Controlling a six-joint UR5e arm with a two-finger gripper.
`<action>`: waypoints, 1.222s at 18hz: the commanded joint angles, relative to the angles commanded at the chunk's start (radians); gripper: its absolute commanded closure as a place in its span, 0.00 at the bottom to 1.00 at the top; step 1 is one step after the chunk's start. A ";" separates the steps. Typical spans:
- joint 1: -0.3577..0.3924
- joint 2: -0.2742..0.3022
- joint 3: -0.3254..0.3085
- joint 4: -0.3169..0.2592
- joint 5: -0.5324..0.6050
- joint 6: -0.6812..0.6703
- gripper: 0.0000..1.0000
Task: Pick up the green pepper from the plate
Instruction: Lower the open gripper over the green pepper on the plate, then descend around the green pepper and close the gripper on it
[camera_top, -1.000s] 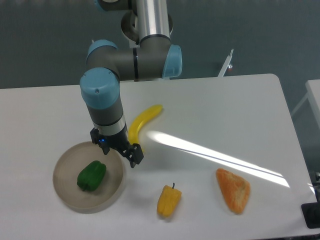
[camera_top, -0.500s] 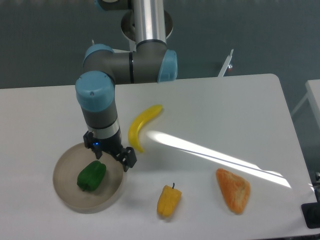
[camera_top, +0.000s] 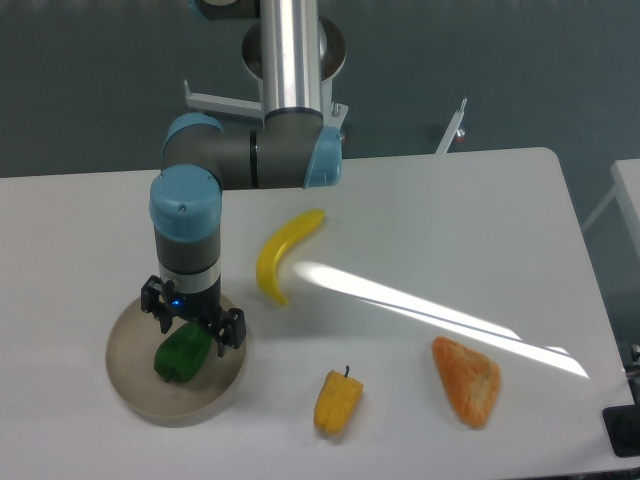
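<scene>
The black two-finger gripper (camera_top: 192, 325) hangs with its jaws spread, one finger showing at the left and one at the right, and nothing is held between them. Directly below it, partly hidden by the wrist, lies the small glossy dark-green bell pepper (camera_top: 180, 354); it rests on the round shallow beige-grey plate (camera_top: 135, 395), and its upper end sits just under the gap between the fingers. Whether the fingertips already touch the pepper cannot be told from this view.

The step in hand appears to be the final lowering onto the pepper before closing. To do it well, the gripper probably needs to centre a little more toward the pepper's bulk, which extends down and to the gripper's lower left, so that the fingers straddle the widest part and not merely the end. The skin looks smooth and lobed, so a squeeze near the tip may let it slip out; a grip across the middle seems safer. The descent should stop short of the plate floor, and the right finger, which sits near the plate's rim, should stay inside it.

Farther out on the white table (camera_top: 420, 230), to the gripper's upper right, lies a curved yellow banana (camera_top: 280, 255). To its lower right is a yellow pepper with a dark stem (camera_top: 337, 401), and well beyond that an orange wedge-shaped item (camera_top: 467, 380).
</scene>
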 joint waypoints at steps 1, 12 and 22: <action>-0.002 -0.003 0.000 0.002 0.000 0.005 0.00; -0.023 -0.031 -0.005 0.021 0.000 0.005 0.00; -0.023 -0.037 -0.009 0.023 -0.002 0.008 0.62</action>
